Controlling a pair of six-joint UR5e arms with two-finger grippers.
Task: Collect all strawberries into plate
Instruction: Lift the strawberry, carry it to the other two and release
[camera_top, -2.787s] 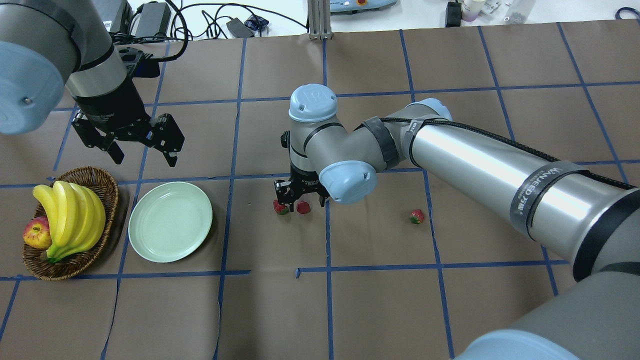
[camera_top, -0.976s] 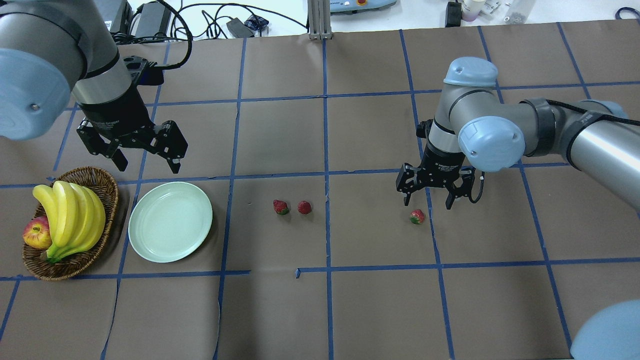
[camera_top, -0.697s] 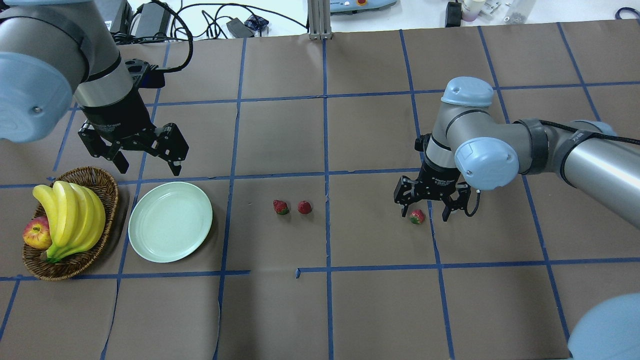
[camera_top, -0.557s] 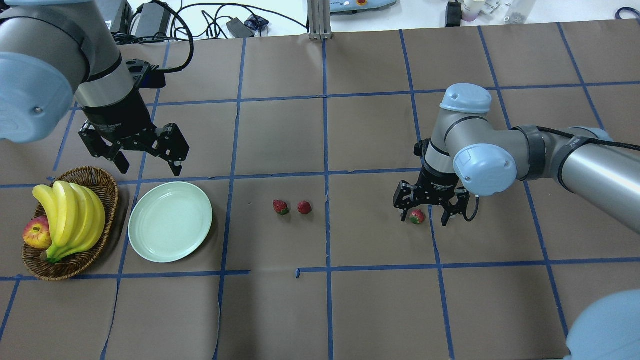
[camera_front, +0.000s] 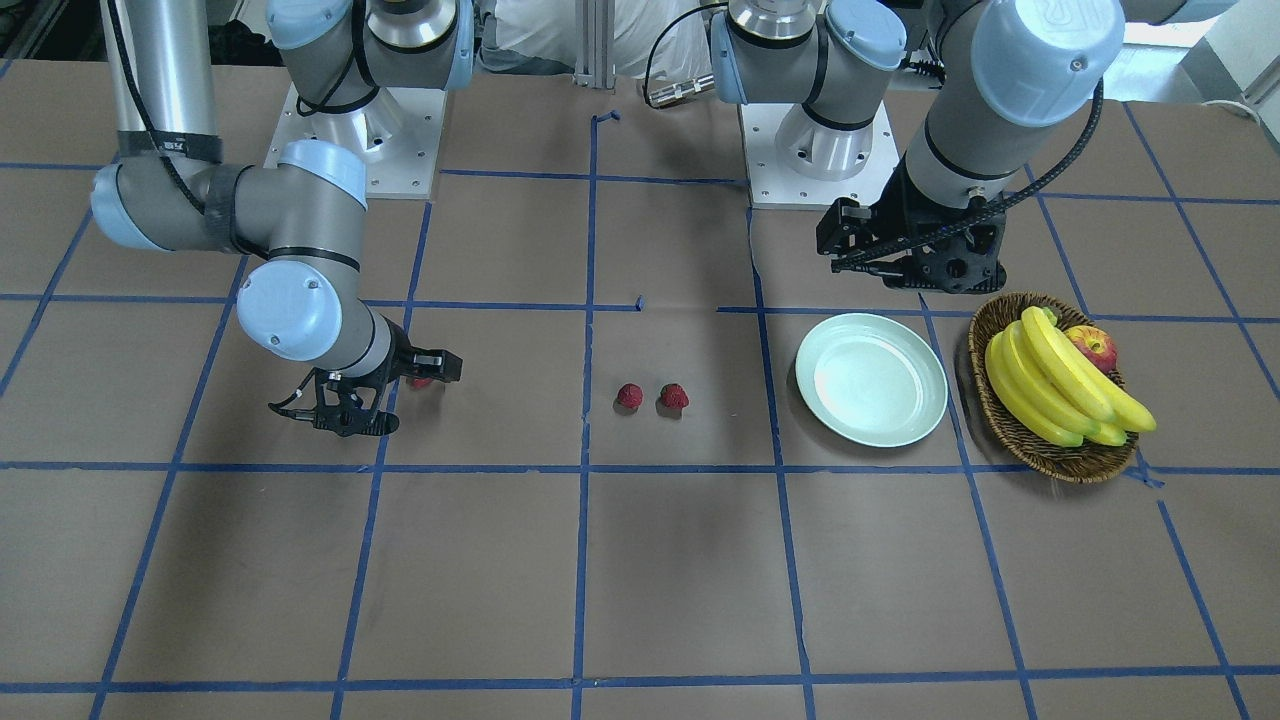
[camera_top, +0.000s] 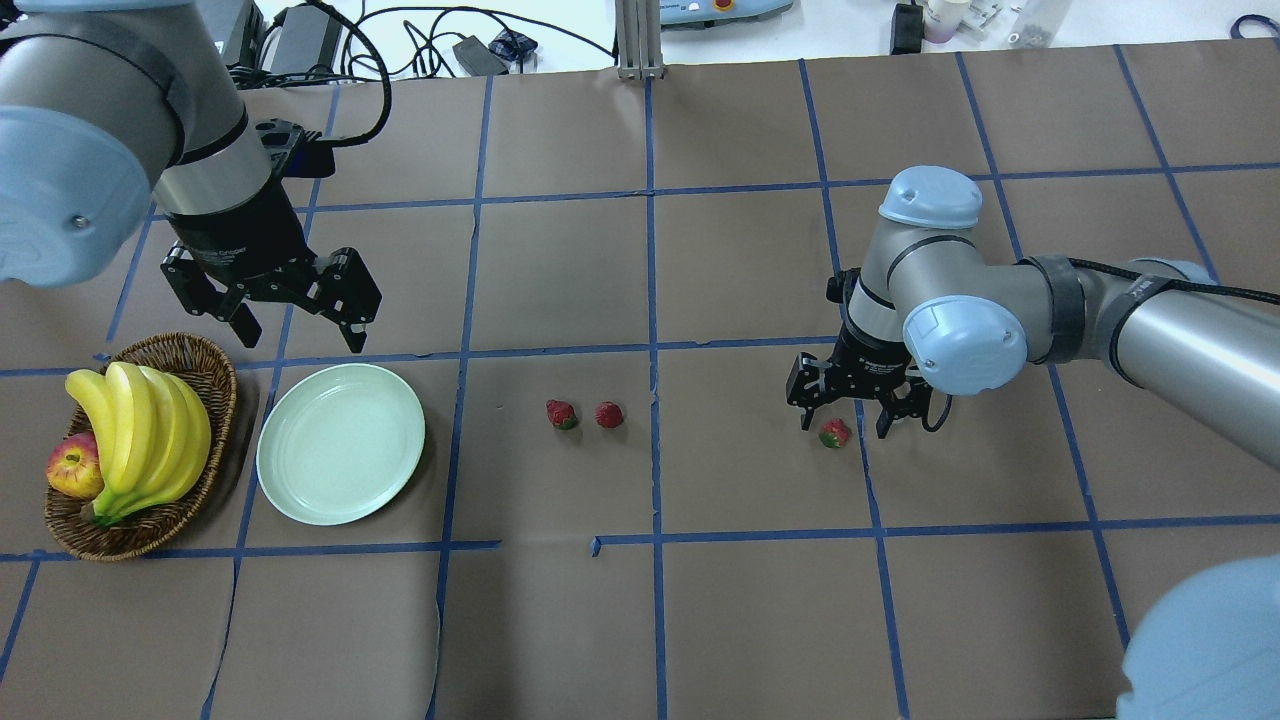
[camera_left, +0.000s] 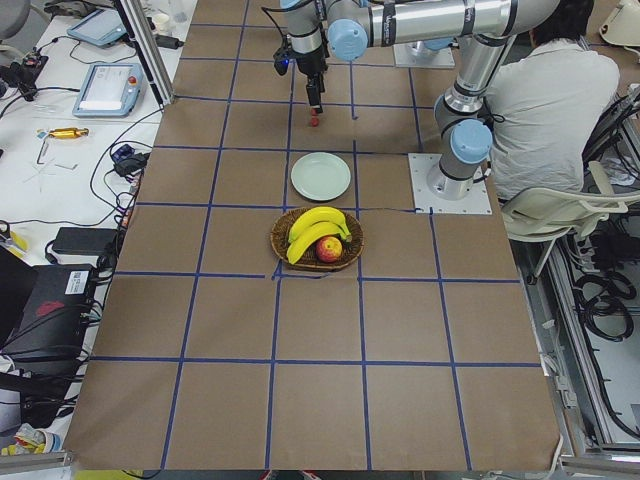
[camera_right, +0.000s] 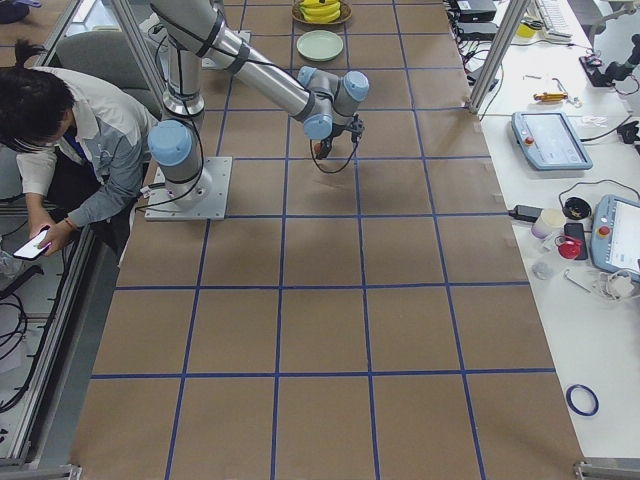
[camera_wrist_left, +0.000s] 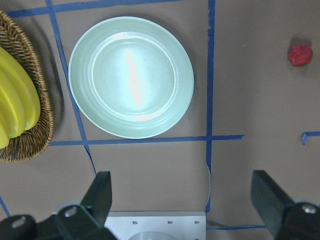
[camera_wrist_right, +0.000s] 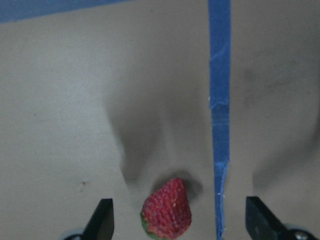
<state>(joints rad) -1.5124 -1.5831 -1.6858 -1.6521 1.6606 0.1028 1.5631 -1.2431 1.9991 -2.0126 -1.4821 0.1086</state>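
The brown-papered bench (camera_top: 560, 620) with its blue tape grid carries everything. Seen from across it, the right-hand strawberry (camera_front: 421, 381) is mostly hidden behind the right claw (camera_top: 843, 428). Since a moment ago that claw has sunk lower around it. The other two strawberries (camera_top: 562, 414) lie where they were, well apart from the plate (camera_top: 340, 445). Both claws gape wide. The right straddles its berry without touching it, and the left claw (camera_top: 300, 338) hangs near the plate, holding nothing.

Lab: teach pendants (camera_right: 545, 140), taped worktable (camera_top: 560, 260).
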